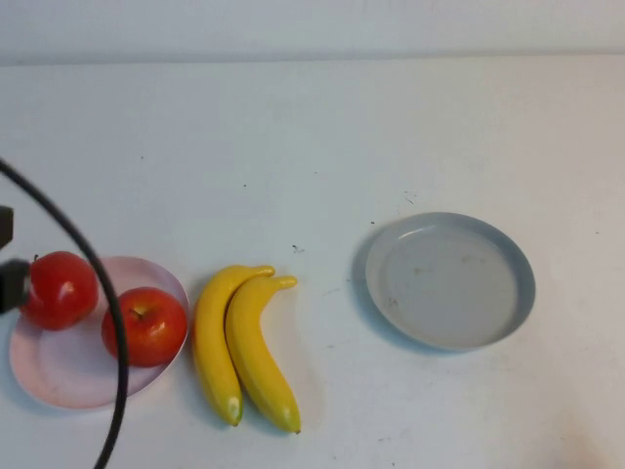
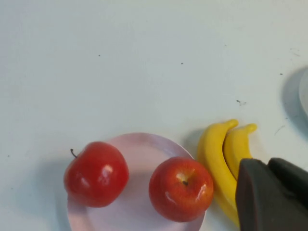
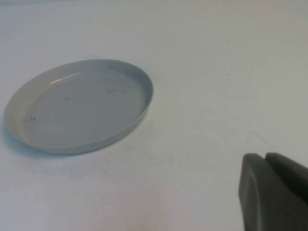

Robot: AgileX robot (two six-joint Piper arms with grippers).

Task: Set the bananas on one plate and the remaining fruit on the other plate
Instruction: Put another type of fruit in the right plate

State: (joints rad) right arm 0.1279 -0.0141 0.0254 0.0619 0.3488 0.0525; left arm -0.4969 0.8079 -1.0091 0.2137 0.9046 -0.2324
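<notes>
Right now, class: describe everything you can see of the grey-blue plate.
The grey-blue plate is round with a raised rim and looks glazed, with faint specks and smudges inside. It lies flat and empty on the white table, on the robot's right, apart from the bananas. Nothing touches it; neither gripper is at it.

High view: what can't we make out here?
- Left gripper: high view's left edge and a black cable hide it; left wrist view shows only shut fingers.
- Right gripper: absent from high view; fingers shut in right wrist view.
- Left apple: partly behind the cable.
- Pink plate: rim cut by cable.
</notes>
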